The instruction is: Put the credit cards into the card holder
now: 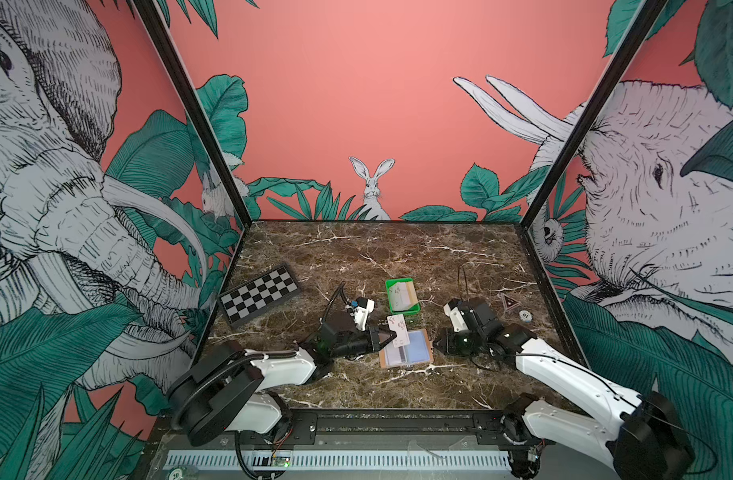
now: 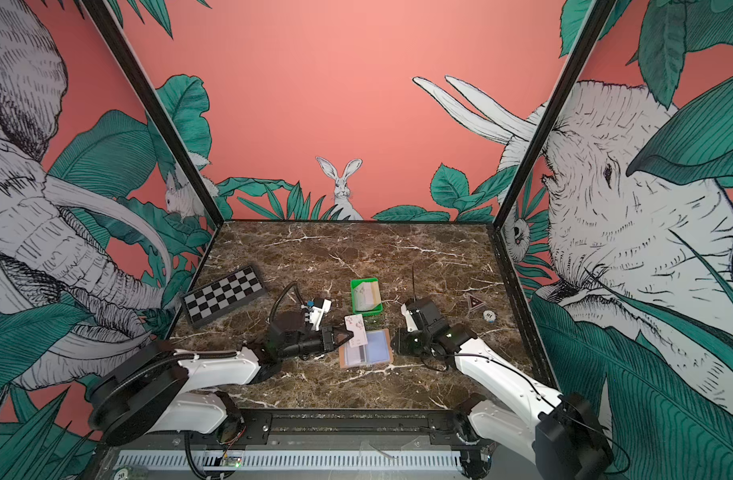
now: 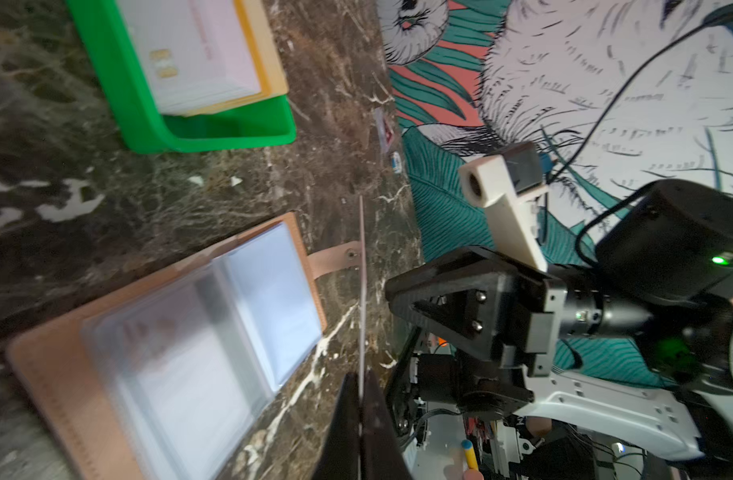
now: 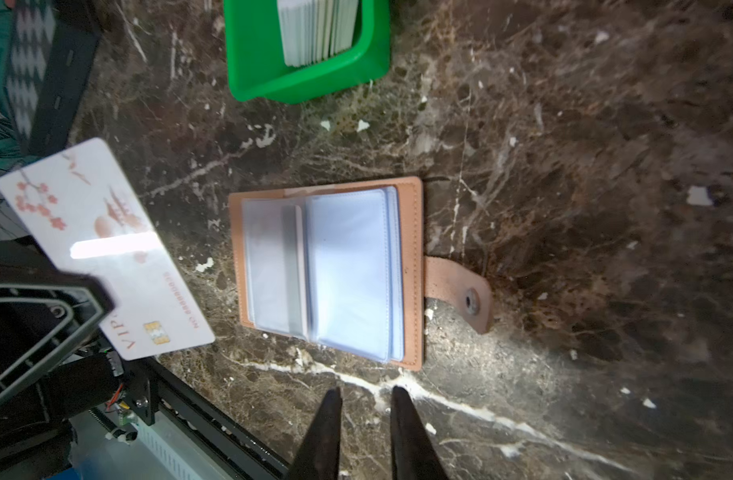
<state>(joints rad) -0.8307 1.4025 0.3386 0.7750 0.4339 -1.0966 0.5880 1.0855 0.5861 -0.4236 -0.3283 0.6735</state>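
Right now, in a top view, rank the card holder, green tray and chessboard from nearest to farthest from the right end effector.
Measured from the right end effector:
1. card holder, lying open just to its left, nearest.
2. green tray, farther back, past the holder.
3. chessboard, far over on the left side, farthest.

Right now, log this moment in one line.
left gripper: shut on card | card: in air by open card holder, not inserted | right gripper: slightly open, empty | green tray: more cards stacked
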